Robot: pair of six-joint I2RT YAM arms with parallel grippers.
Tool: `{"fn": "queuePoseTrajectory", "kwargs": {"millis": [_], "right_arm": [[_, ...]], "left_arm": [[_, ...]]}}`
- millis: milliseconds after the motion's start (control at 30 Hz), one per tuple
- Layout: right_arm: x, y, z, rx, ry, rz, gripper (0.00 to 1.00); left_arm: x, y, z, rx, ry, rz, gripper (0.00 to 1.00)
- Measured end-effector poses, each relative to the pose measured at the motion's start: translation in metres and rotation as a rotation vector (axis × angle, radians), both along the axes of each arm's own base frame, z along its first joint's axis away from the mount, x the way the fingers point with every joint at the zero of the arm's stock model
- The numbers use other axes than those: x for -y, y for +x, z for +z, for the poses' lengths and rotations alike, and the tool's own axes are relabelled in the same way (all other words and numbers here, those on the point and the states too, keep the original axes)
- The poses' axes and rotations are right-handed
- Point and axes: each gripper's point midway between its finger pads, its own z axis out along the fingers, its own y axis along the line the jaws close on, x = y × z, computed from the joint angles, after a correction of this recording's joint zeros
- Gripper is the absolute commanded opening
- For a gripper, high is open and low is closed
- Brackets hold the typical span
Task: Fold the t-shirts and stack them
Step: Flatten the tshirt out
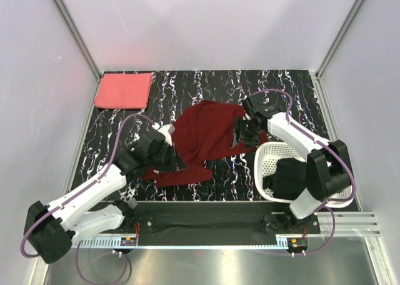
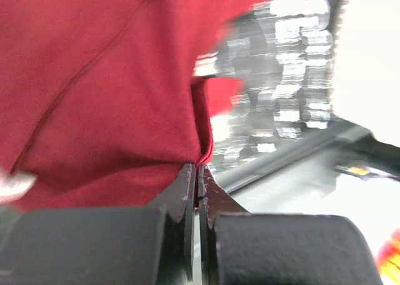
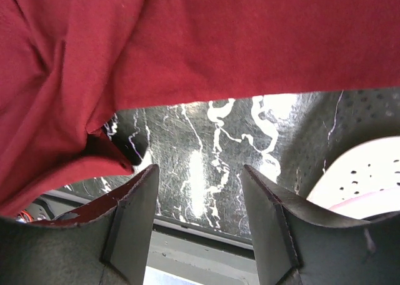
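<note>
The dark maroon t-shirt (image 1: 206, 138) lies crumpled in the middle of the table. My left gripper (image 1: 167, 149) is at its left edge, shut on a fold of the cloth. In the left wrist view the maroon t-shirt (image 2: 106, 91) is pinched at the tips of the left gripper (image 2: 199, 169). My right gripper (image 1: 245, 132) is at the shirt's right edge. In the right wrist view the right gripper (image 3: 199, 179) is open and empty, with the maroon t-shirt (image 3: 206, 41) just beyond its fingertips. The coral pink t-shirt (image 1: 124, 90) lies folded at the back left. The black t-shirt (image 1: 287, 175) sits in the basket.
The white lattice basket (image 1: 265, 157) stands at the front right, close beside my right arm; its rim also shows in the right wrist view (image 3: 362, 166). The table has a black marbled top (image 1: 187, 88). White walls close in the back and both sides.
</note>
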Motion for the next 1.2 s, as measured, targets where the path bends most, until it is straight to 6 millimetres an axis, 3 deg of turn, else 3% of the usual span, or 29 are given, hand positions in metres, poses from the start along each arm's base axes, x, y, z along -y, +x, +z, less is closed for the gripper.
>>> {"fn": "queuePoseTrajectory", "kwargs": {"millis": [133, 300, 400, 433, 500, 600, 800, 933, 1067, 1200], "right_arm": [[0.002, -0.005, -0.003, -0.011, -0.004, 0.0, 0.63], [0.002, -0.004, 0.0, -0.006, 0.0, -0.003, 0.63], [0.001, -0.005, 0.0, -0.008, 0.006, -0.005, 0.63], [0.0, -0.005, 0.0, -0.008, 0.008, -0.004, 0.63], [-0.001, -0.005, 0.001, -0.012, 0.017, -0.004, 0.65], [-0.005, -0.007, 0.002, -0.021, 0.035, 0.0, 0.67], [-0.031, -0.013, 0.013, -0.028, 0.103, 0.031, 0.66], [-0.04, -0.015, 0.016, -0.034, 0.135, 0.034, 0.66], [-0.041, -0.015, 0.016, -0.036, 0.141, 0.028, 0.66], [-0.04, -0.017, 0.012, -0.044, 0.139, 0.025, 0.66]], "left_arm": [[0.024, 0.0, 0.013, 0.026, -0.242, -0.04, 0.0], [0.014, -0.005, -0.021, -0.106, -0.171, -0.003, 0.02], [-0.004, 0.0, -0.054, -0.2, -0.021, 0.04, 0.13], [-0.008, 0.001, -0.063, -0.221, 0.02, 0.045, 0.24], [-0.013, -0.001, -0.071, -0.238, 0.061, 0.033, 0.34], [-0.013, 0.001, -0.062, -0.194, 0.052, 0.019, 0.45], [-0.007, 0.008, -0.025, -0.055, -0.041, 0.002, 0.44], [-0.007, 0.006, -0.028, -0.065, -0.037, -0.003, 0.45], [-0.013, 0.002, -0.038, -0.09, 0.01, 0.007, 0.53], [-0.023, -0.003, -0.047, -0.106, 0.079, 0.026, 0.53]]}}
